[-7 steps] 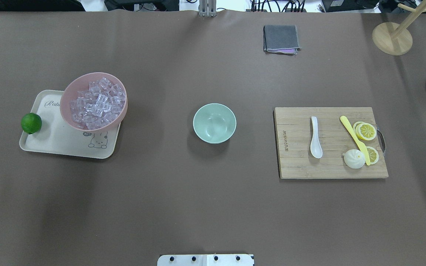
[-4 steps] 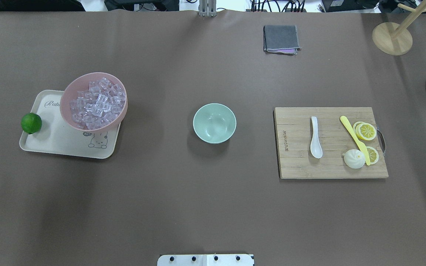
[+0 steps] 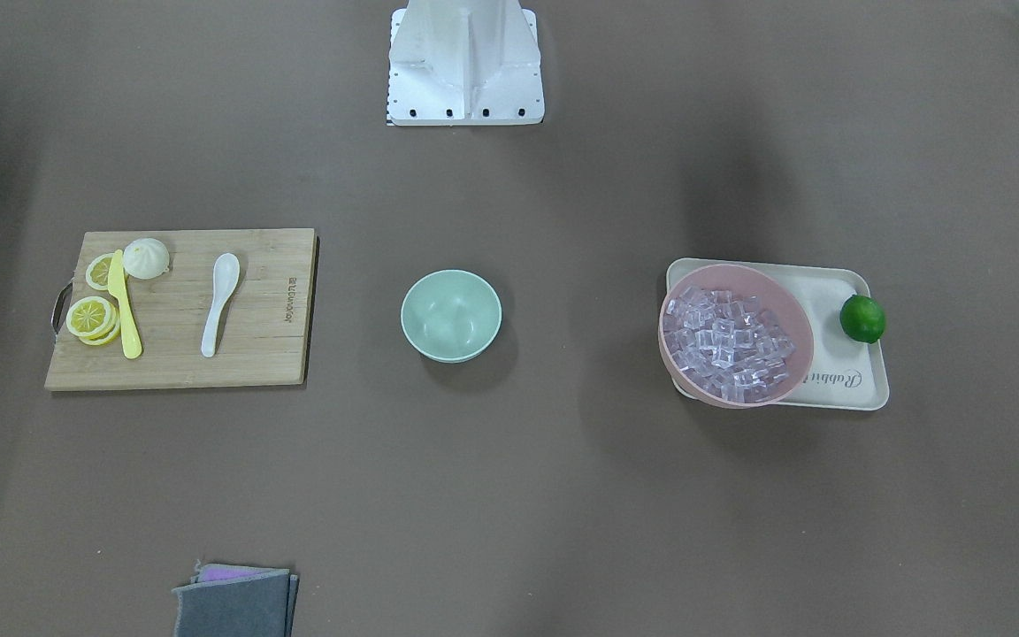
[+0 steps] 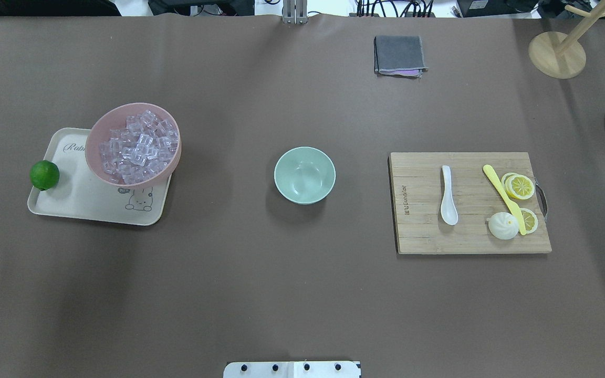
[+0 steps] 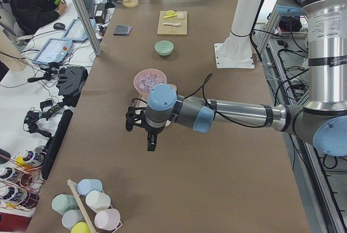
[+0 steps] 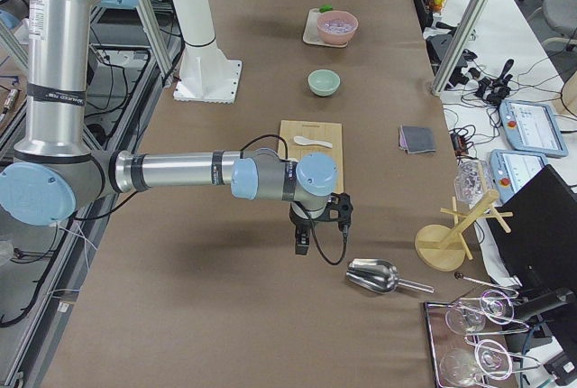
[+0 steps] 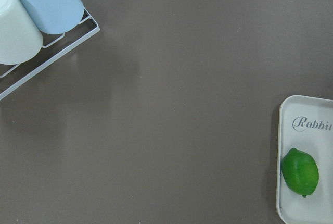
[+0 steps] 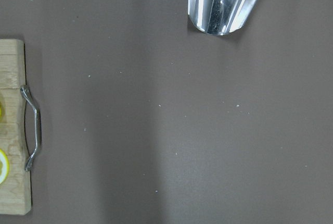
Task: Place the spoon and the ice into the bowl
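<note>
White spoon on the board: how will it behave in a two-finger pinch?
The spoon looks glossy and hard, so probably rigid but slippery in a pinch, and it may chip if dropped. It lies flat on the cutting board with a narrow handle and wider scoop, so a side push would likely pivot it rather than slide it straight.
</note>
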Robot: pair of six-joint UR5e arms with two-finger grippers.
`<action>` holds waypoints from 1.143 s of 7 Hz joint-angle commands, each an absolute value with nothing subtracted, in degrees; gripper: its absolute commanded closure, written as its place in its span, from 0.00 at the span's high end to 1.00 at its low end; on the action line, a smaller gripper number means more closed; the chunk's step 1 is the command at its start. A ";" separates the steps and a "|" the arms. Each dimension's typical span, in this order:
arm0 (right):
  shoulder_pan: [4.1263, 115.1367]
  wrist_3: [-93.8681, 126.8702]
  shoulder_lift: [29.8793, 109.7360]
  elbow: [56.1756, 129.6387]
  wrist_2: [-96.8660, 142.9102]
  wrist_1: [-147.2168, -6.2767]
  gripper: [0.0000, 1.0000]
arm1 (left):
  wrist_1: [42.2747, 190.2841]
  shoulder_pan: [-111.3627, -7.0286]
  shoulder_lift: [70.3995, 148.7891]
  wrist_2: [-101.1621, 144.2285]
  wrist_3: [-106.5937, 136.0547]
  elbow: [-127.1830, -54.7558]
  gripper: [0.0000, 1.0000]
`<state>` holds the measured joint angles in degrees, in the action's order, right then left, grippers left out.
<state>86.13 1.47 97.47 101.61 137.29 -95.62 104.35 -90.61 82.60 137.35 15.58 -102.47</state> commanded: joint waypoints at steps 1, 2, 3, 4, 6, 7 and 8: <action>86.13 1.49 97.47 101.52 137.29 -95.62 1.00 | 104.33 -89.22 83.05 137.20 15.73 -102.74 0.98; 86.13 1.49 97.38 101.43 137.29 -95.62 1.00 | 104.24 -88.77 83.84 137.11 15.82 -102.74 0.98; 86.13 1.58 97.38 101.43 137.29 -95.62 1.00 | 104.24 -88.42 83.93 137.11 15.91 -102.83 0.98; 86.13 1.50 97.38 101.60 137.29 -95.62 1.00 | 104.24 -88.07 84.54 137.28 16.00 -103.01 0.98; 86.13 1.49 97.30 101.87 137.29 -95.54 1.00 | 104.24 -86.50 88.22 137.02 16.00 -103.97 0.98; 86.05 1.49 97.29 101.78 137.20 -95.54 1.00 | 104.33 -83.87 89.46 136.67 15.91 -106.41 0.98; 86.04 1.49 97.29 101.86 137.28 -95.54 1.00 | 105.20 -83.59 90.95 137.11 15.91 -107.48 0.98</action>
